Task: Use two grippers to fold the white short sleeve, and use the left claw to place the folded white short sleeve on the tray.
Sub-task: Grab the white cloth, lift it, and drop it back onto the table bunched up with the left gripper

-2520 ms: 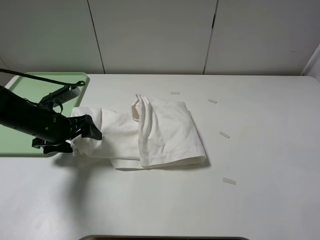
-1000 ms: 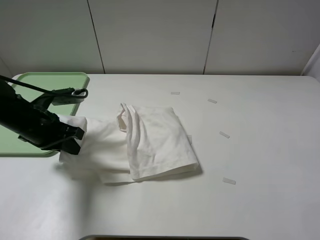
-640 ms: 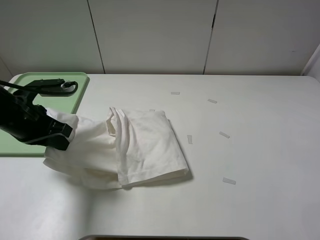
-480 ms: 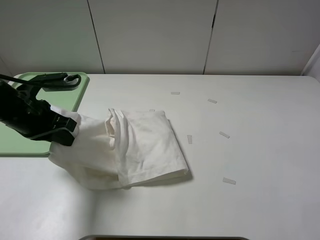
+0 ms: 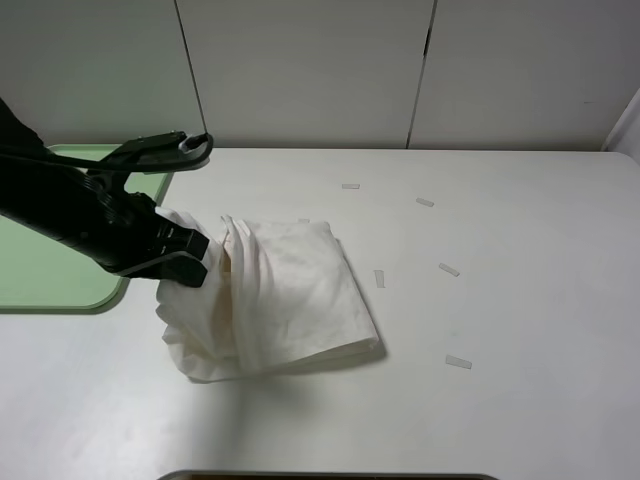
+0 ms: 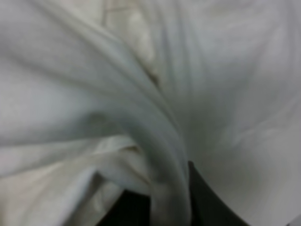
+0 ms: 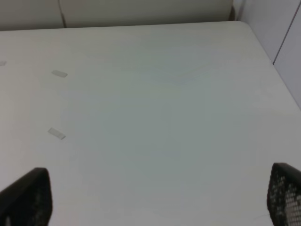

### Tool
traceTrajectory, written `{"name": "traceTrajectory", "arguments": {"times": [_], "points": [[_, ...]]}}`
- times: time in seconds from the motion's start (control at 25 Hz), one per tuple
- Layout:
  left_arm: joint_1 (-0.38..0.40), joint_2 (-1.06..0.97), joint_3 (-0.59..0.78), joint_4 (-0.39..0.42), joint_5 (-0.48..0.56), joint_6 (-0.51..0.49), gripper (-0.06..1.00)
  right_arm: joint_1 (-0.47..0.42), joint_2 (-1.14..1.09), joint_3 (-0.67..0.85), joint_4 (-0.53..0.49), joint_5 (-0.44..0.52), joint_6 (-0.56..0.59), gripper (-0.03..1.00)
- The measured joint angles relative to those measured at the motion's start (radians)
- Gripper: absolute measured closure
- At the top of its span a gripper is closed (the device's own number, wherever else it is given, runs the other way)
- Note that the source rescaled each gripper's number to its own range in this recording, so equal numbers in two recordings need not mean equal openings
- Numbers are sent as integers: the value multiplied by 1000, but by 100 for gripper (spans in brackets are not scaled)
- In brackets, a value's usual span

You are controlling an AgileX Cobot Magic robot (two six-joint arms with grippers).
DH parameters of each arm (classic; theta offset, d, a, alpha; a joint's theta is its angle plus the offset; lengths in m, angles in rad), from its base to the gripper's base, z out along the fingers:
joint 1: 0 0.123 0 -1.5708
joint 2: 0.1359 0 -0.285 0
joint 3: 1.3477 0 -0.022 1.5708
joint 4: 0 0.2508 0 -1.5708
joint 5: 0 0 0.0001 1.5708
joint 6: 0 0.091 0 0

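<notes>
The white short sleeve (image 5: pixel 290 300) lies folded and bunched on the table, left of centre. Its left edge is pulled up into hanging folds. My left claw (image 5: pixel 188 260) is shut on that raised edge, just right of the pale green tray (image 5: pixel 60 280). In the left wrist view the cloth (image 6: pixel 141 94) fills the frame and runs down between the black jaws of the left claw (image 6: pixel 167 202). My right gripper (image 7: pixel 155 197) stands wide open over bare table with nothing between its fingertips (image 7: pixel 26 195); it is outside the exterior view.
Several small pale tape strips lie on the white table to the right of the shirt, for instance one (image 5: pixel 448 269) and another (image 5: pixel 458 361). White wall panels (image 5: pixel 300 70) stand behind the table. The table's corner (image 7: pixel 240 23) shows in the right wrist view.
The left claw dragged the shirt leftward toward the tray, then swung back right and higher with the edge still held. The cloth's left side now hangs bunched up.
</notes>
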Motion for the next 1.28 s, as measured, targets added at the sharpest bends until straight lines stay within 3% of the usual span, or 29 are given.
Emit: {"name": "traceTrajectory", "arguments": {"times": [0.36, 0.6, 0.96, 1.28], "points": [[-142, 0, -50, -71, -64, 9, 83, 0, 0, 0, 0, 0, 0, -3], [-189, 34, -64, -109, -124, 10, 83, 0, 0, 0, 0, 0, 0, -3], [-241, 224, -188, -187, -143, 26, 83, 0, 0, 0, 0, 0, 0, -3], [-351, 381, -291, -251, -259, 50, 82, 0, 0, 0, 0, 0, 0, -3]]}}
